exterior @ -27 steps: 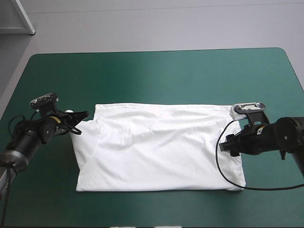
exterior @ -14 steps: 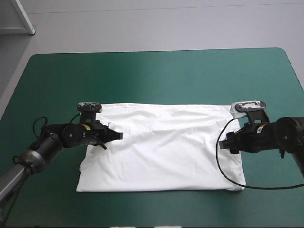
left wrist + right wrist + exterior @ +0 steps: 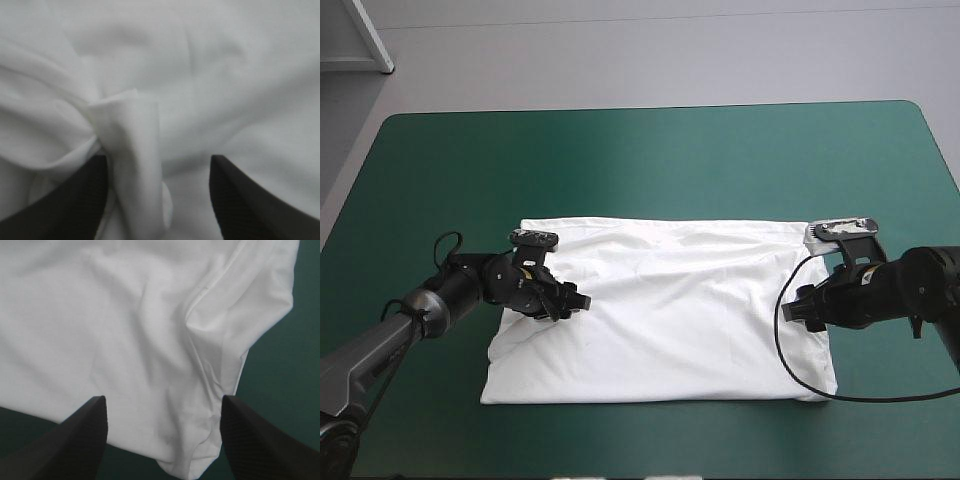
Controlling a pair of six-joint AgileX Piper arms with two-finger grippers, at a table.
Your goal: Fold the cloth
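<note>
The white T-shirt [image 3: 670,300] lies flat as a wide rectangle in the middle of the table, its left sleeve turned inward onto the body. My left gripper [image 3: 567,298] rests low over the shirt's left part. In the left wrist view its black fingers [image 3: 75,200] stand apart, and a loose fold of the T-shirt [image 3: 130,130] lies between them, not pinched. My right gripper [image 3: 798,308] hovers at the shirt's right edge. In the right wrist view the right gripper [image 3: 162,398] is open over the T-shirt [image 3: 100,315], near a rumpled corner.
The teal-green cover [image 3: 650,160] shows on all sides of the shirt, widest toward the far edge. In the right wrist view the cover [image 3: 280,390] shows just beside the shirt's corner.
My left gripper moved from the shirt's left sleeve rightward onto the body, carrying the sleeve inward, and its fingers have now parted. The right arm stayed still.
</note>
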